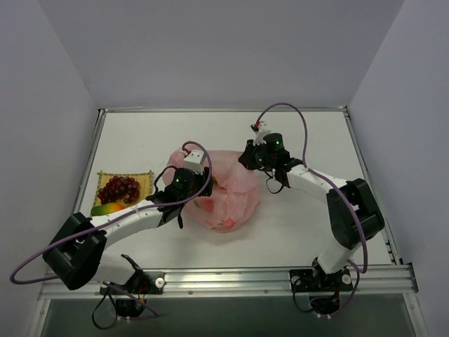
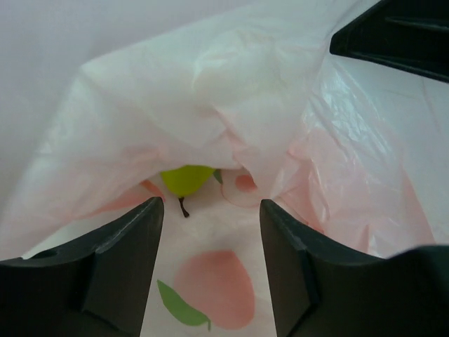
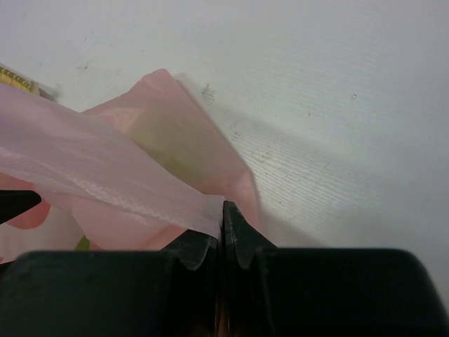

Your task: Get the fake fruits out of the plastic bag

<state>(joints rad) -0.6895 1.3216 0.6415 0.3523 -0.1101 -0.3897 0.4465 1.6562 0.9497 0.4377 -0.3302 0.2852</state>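
The pink plastic bag (image 1: pixel 235 200) lies crumpled at the table's middle. My left gripper (image 1: pixel 205 192) is open, with its jaws at the bag's mouth (image 2: pixel 210 210). Between its fingers I look into the bag (image 2: pixel 231 105), where a yellow-green fruit (image 2: pixel 186 179) with a dark stem lies deep inside. Peach pictures are printed on the bag's lower wall (image 2: pixel 214 288). My right gripper (image 1: pixel 251 163) is shut on the bag's upper edge (image 3: pixel 223 209) and holds it lifted. A greenish shape (image 3: pixel 151 140) shows through the bag (image 3: pixel 105 182). The other fruits in the bag are hidden.
A yellow woven mat (image 1: pixel 144 175) lies left of the bag with a bunch of dark red grapes (image 1: pixel 119 188) and a mango-like fruit (image 1: pixel 106 208) on it. Raised metal rails border the table (image 1: pixel 224 110). Bare table (image 3: pixel 337 105) lies beyond the bag on the right.
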